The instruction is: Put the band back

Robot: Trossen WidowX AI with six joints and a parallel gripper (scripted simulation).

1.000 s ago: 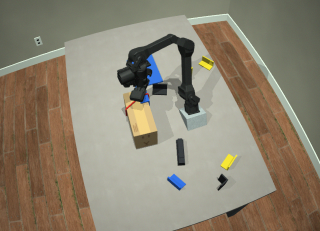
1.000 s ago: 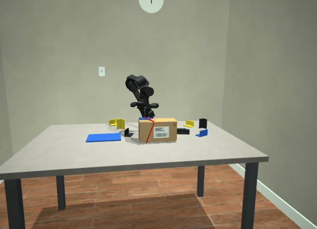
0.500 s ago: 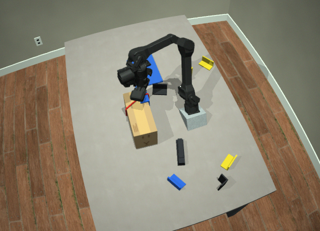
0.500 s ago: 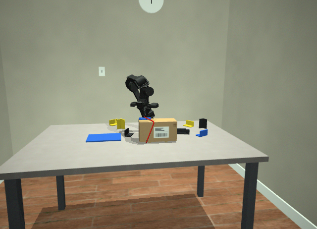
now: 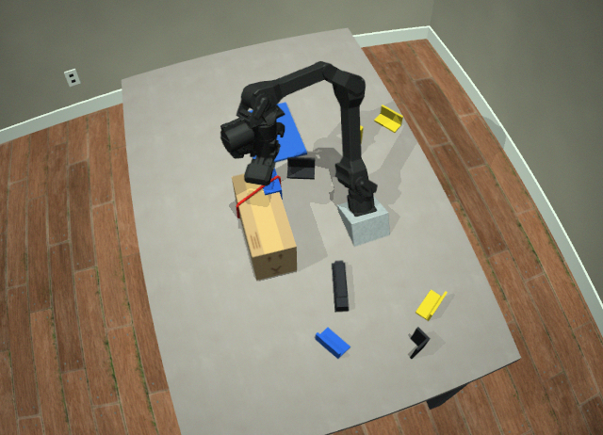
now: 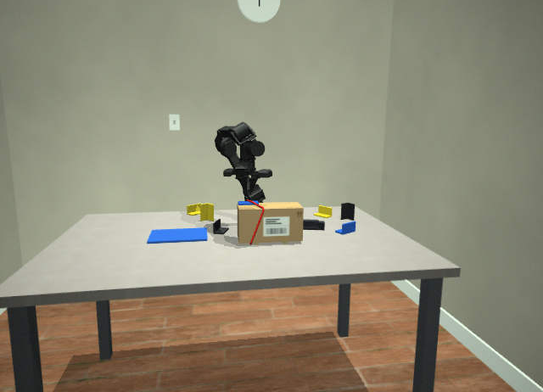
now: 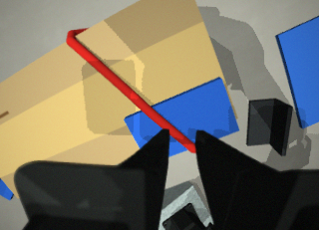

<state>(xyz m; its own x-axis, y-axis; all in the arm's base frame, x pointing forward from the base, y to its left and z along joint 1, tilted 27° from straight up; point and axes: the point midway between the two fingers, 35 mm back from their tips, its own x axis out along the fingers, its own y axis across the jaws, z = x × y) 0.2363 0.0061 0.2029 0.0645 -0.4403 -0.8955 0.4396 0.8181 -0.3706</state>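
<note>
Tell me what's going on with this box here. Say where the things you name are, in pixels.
A black robot arm has its end effector (image 7: pixel 181 136) low over the carton (image 5: pixel 269 226) (image 6: pixel 245 226) (image 7: pixel 169 56), fingertips partly apart, on either side of the red band (image 5: pixel 257 191) (image 6: pixel 257 223) (image 7: pixel 117 83); whether they grip it is unclear. The band runs slantwise over the carton and across the blue corner guard (image 5: pixel 273 185) (image 6: pixel 248 202) (image 7: pixel 199 108), so it isn't square yet.
</note>
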